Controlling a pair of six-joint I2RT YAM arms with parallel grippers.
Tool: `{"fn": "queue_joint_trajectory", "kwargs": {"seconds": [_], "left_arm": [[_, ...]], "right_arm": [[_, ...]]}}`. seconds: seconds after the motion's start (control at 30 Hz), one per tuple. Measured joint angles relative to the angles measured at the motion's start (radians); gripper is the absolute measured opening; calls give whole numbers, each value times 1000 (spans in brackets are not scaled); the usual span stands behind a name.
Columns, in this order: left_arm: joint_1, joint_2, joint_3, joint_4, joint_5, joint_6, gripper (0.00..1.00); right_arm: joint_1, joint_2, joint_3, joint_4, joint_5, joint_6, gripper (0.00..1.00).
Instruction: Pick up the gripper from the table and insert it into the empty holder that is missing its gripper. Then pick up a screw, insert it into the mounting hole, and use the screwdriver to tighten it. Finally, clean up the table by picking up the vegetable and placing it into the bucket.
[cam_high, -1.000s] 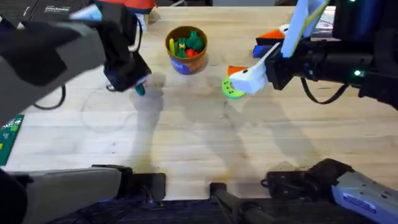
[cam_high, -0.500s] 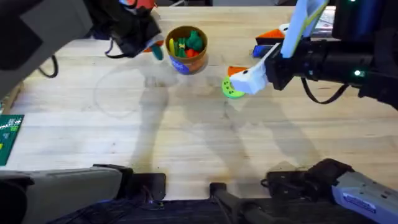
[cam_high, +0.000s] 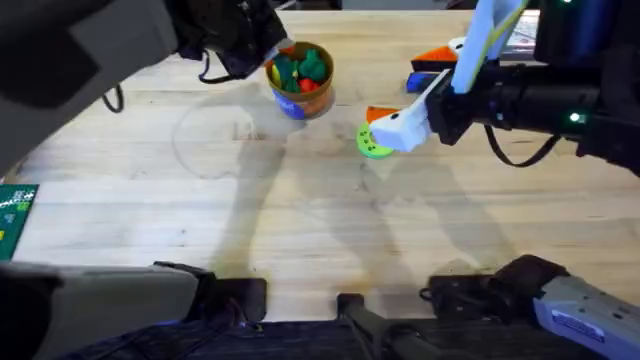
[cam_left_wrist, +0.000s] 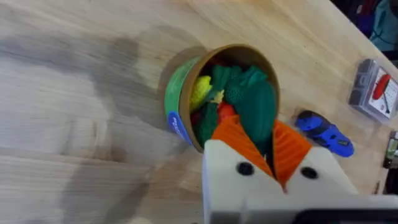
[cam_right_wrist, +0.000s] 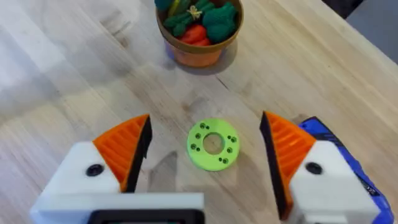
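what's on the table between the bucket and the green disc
Nothing: in the right wrist view the stretch of table between the bucket and the green disc is bare wood. The overhead view agrees.

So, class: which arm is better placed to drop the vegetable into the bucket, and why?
Left. Its gripper holds the dark green vegetable right over the bucket; the right gripper hangs open over the lime-green disc.

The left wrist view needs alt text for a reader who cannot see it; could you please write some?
The left claw holds a dark green vegetable between its orange pads, right over the open bucket, which already holds yellow, red and green toy pieces. The bucket stands on the wooden table, with a blue screwdriver lying beyond it.
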Motion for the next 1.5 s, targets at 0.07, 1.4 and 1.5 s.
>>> {"fn": "queue_joint_trajectory", "kwargs": {"seconds": [0.07, 1.4, 1.5], "left_arm": [[0, 37, 0, 19, 16, -29, 54], [0, -426, 61, -633, -13, 613, 960], [0, -443, 61, -678, -24, 664, 960]], "right_arm": [[0, 0, 0, 0, 0, 0, 994], [-97, -254, 0, -208, 0, 185, 994], [-101, -305, 0, -217, 0, 206, 994]]}}
